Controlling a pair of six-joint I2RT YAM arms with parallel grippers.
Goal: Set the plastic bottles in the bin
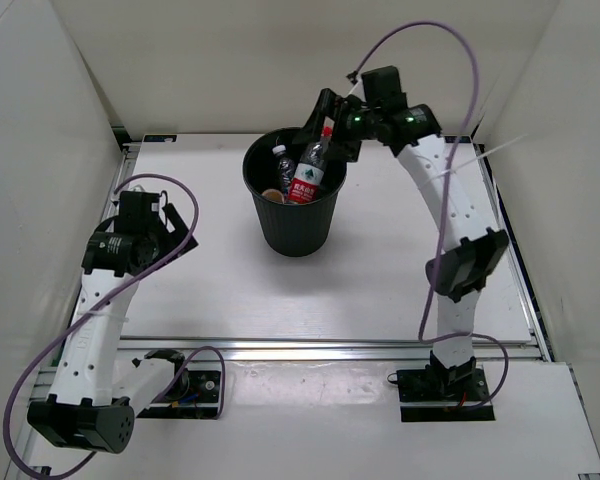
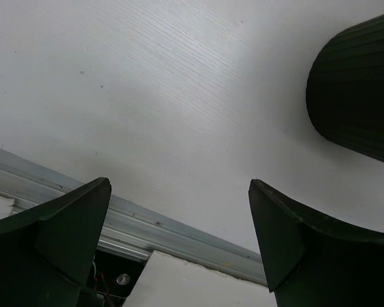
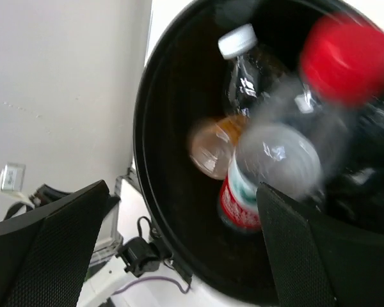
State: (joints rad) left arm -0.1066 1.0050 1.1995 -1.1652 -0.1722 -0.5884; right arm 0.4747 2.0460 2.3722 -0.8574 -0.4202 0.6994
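3 bottles [image 1: 306,178] inside bin [image 1: 296,232] (right gripper [image 3: 182,187] spread).

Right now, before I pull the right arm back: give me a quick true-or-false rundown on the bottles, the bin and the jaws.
1. The red-labelled bottle is inside the bin. True.
2. The left jaws are shut on a bottle. False: they are open and hold nothing.
3. An orange bottle is in the bin. True.
4. The bin lies on its side. False: it stands upright.
5. The right jaws are shut. False: they are open, above the bin's rim.
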